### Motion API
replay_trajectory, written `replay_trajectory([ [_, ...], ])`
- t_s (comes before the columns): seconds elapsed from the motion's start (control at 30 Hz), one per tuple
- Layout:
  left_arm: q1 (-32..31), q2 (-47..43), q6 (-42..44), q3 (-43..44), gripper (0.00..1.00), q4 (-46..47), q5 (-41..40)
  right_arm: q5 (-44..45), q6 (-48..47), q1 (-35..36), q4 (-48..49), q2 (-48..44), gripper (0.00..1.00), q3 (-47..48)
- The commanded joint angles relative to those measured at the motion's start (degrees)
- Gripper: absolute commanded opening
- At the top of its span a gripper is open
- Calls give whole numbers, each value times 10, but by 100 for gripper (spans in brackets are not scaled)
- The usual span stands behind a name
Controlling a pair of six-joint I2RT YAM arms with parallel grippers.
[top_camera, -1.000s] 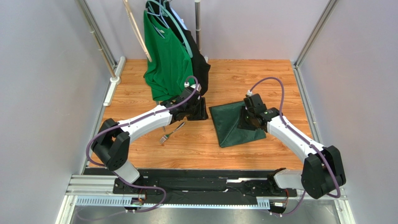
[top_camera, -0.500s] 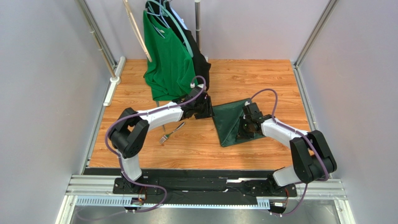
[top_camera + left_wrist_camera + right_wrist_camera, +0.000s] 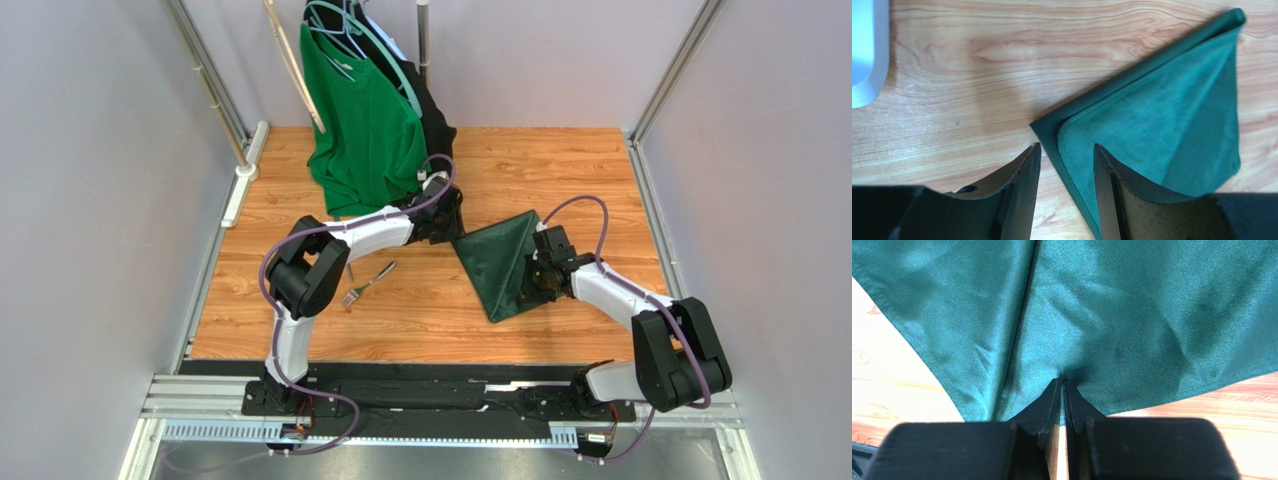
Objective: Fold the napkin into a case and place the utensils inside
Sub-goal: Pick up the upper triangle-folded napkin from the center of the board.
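Jaws first: we're seeing the right gripper (image 3: 1062, 382) pinching shut on the napkin (image 3: 495, 262) near its right edge. The left gripper (image 3: 1066, 147) is hanging open at the folded corner, one finger over cloth and one over wood. The napkin is lying as a square on the table (image 3: 560, 170), with the fork (image 3: 368, 283) resting well to its left.
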Motion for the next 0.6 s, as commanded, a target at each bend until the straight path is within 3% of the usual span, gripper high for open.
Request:
replay_trajectory([
  [0.0,0,10,-21,17,51,-19,-31,-7,-18,0,7,-7,9,-1],
  [0.27,-12,44,-30,57,55,-73,-71,-24,-16,-1,17,-9,8,-8],
  [0.57,-20,78,-59,88,53,-94,-60,-31,-17,0,28,-4,7,-16],
])
